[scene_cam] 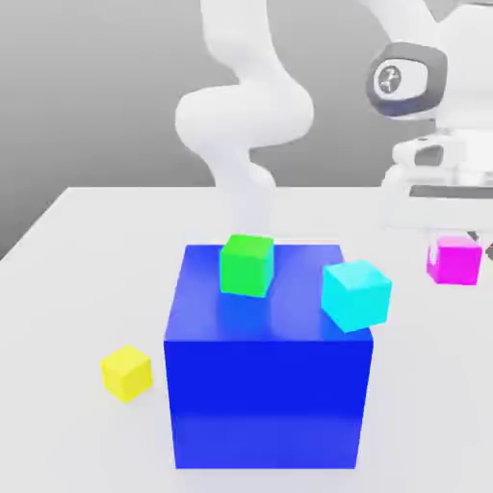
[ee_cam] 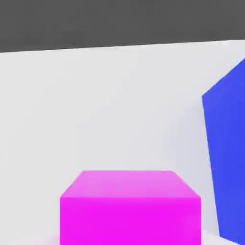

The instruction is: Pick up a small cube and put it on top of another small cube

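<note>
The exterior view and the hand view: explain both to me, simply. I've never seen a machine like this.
The machine is one jointed white robot arm ending in a two-fingered claw. The exterior view comes from a camera standing off the arm, looking at the whole scene. The hand view comes from a camera riding on the hand, so the magenta cube looks big there.

On the pale surface stands a big blue block. A green cube is on top of it, and a cyan cube appears to sit at its near corner, towards the exterior view's right. A yellow cube lies beside the block, towards the exterior view's left.

The claw is closed on the magenta cube; whether that cube is off the surface, I can't tell.
</note>
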Available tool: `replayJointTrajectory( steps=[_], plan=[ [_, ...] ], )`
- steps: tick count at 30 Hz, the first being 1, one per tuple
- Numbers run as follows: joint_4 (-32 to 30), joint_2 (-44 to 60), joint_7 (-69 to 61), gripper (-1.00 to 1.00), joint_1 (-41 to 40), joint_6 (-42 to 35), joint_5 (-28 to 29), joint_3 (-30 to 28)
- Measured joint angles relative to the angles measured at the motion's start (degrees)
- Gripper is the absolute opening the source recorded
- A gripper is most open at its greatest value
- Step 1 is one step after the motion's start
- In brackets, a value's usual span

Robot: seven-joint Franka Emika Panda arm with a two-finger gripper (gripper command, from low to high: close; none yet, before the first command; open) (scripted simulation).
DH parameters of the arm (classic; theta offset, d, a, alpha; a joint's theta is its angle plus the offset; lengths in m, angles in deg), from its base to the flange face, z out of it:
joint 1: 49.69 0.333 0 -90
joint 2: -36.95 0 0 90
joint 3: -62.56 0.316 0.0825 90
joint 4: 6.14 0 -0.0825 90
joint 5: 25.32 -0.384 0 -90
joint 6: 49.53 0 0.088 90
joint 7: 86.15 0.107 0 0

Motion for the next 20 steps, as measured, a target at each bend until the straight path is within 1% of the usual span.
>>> replayJointTrajectory(
  steps=[2, 8, 9, 10, 12, 14, 15, 20],
  plan=[
    [0.76, -2.96, -3.16, -1.00, -2.48, -4.98, 0.52, -3.10],
    [1.22, -12.82, -10.90, -1.00, -9.96, -19.39, -0.57, -13.94],
    [1.09, -14.58, -11.98, -1.00, -11.23, -21.64, -1.03, -15.81],
    [0.85, -16.29, -11.93, -1.00, -12.24, -23.14, -2.63, -17.32],
    [-1.29, -16.44, -11.88, -1.00, -13.03, -21.22, -3.70, -18.72],
    [-4.20, -15.11, -11.91, -1.00, -13.36, -17.01, -3.82, -19.29],
    [-5.62, -14.35, -11.92, 1.00, -13.46, -14.84, -3.76, -19.47],
    [-5.62, -14.35, -11.92, 1.00, -13.46, -14.84, -3.77, -19.47]
  ],
)
